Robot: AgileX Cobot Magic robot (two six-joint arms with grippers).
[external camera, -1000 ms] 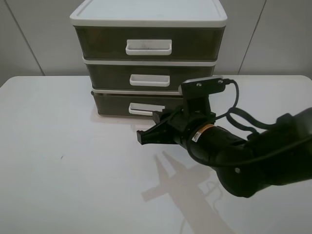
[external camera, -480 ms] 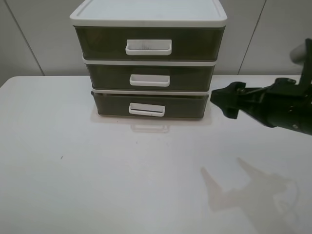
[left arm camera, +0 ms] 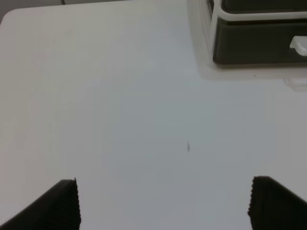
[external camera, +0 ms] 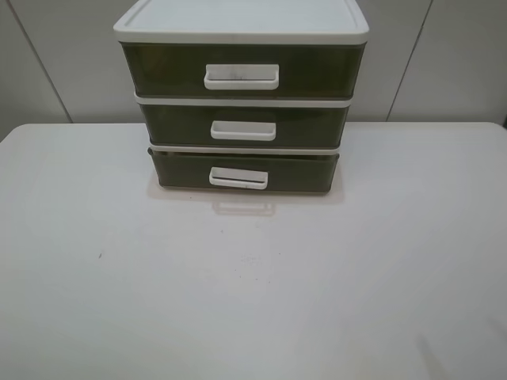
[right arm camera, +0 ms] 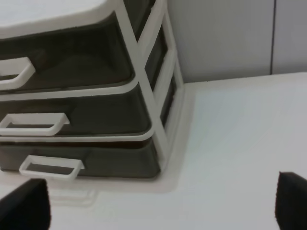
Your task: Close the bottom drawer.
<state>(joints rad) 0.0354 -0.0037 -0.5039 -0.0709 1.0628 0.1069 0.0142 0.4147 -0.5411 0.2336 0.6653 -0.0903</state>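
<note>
The white-framed three-drawer cabinet (external camera: 242, 28) stands at the back of the white table. Its bottom drawer (external camera: 301, 172), smoky brown with a white loop handle (external camera: 238, 179), sits nearly flush with the drawers above. The drawer also shows in the right wrist view (right arm camera: 110, 158) and its corner in the left wrist view (left arm camera: 254, 45). Neither arm shows in the exterior high view. My left gripper (left arm camera: 165, 203) is open and empty over bare table, well short of the cabinet. My right gripper (right arm camera: 156, 208) is open and empty, off to the cabinet's right side.
The middle drawer (external camera: 309, 124) and the taller top drawer (external camera: 317, 71) are shut. The white table (external camera: 238, 301) spreads in front of the cabinet, with a small dark speck (external camera: 100, 255) at the left. A grey panelled wall (external camera: 444, 55) stands behind.
My right arm has pulled back from the bottom drawer's handle, swung to the right and left the exterior high view. The cabinet has not moved.
</note>
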